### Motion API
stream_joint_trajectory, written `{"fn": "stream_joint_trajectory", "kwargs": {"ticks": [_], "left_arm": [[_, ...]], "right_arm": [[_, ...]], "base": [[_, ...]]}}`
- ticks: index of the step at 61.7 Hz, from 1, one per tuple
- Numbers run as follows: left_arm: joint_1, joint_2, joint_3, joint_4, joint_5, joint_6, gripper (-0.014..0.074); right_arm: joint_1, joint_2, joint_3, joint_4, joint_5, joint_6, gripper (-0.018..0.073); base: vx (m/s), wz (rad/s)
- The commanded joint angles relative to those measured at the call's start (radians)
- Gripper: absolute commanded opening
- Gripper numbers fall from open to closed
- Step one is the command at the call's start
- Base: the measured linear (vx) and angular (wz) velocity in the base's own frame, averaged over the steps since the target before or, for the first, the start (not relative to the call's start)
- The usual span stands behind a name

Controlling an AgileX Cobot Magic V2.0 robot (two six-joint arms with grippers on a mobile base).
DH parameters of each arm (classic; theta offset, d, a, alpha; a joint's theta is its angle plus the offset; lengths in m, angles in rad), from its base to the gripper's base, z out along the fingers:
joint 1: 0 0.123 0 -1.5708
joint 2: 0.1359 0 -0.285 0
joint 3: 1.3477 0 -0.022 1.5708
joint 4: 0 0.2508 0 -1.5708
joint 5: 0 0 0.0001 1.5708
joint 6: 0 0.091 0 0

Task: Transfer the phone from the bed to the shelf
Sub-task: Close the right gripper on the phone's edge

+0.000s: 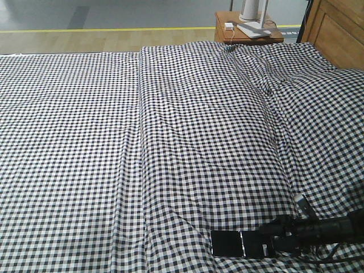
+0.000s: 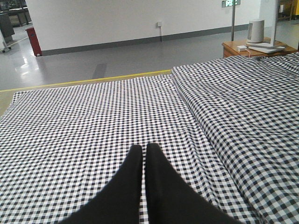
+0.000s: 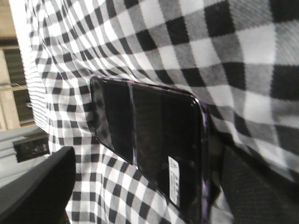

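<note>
"Right end effector (image 3: 147,156) status?"

"Released. I have it straddling the phone (image 3: 154,140), which lies flat on the bed (image 1: 85,142), so it can pinch the edges. Left end effector (image 2: 144,150) is clenched, empty."

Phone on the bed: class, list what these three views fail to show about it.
Right end of the phone, front view: covered by the right gripper.
Print on its sticker, right wrist view: too blurred to read.
Small items on the bedside table, front view: too small to identify.
The shelf: outside every view.
Left wrist view: no phone, only the left gripper above the bed.
</note>
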Motion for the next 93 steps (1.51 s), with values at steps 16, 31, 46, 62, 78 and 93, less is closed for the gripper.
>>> {"fn": "stream_joint_trajectory", "kwargs": {"ticks": [16,31,46,62,78,93], "left_arm": [[-0.004,-0.013,-0.021,-0.009,-0.072,-0.006,0.0001],[-0.004,-0.013,-0.021,-0.009,-0.072,-0.006,0.0001],[-0.004,-0.013,-0.021,-0.009,-0.072,-0.006,0.0001],[-0.004,-0.013,-0.021,-0.009,-0.072,-0.006,0.0001],[-0.004,-0.013,-0.021,-0.009,-0.072,-0.006,0.0001],[-0.004,-0.013,-0.021,-0.009,-0.072,-0.006,0.0001]], "right_arm": [[0.115,-0.025,-0.041,0.034,0.095,-0.029,0.0594],[0.125,-0.025,-0.050,0.027,0.115,-0.020,0.0547],[0.112,-0.025,-0.050,0.004,0.173,-0.020,0.0260],[0.077,-0.028,-0.050,-0.008,0.238,-0.007,-0.0012],[0.077,-0.089,-0.046,-0.092,0.238,0.021,-0.0009],[0.077,-0.167,-0.046,-0.093,0.239,0.037,-0.0006]], "base": [[0.00,0.00],[0.00,0.00],[0.00,0.00],[0.00,0.00],[0.00,0.00],[0.00,0.00]]}}
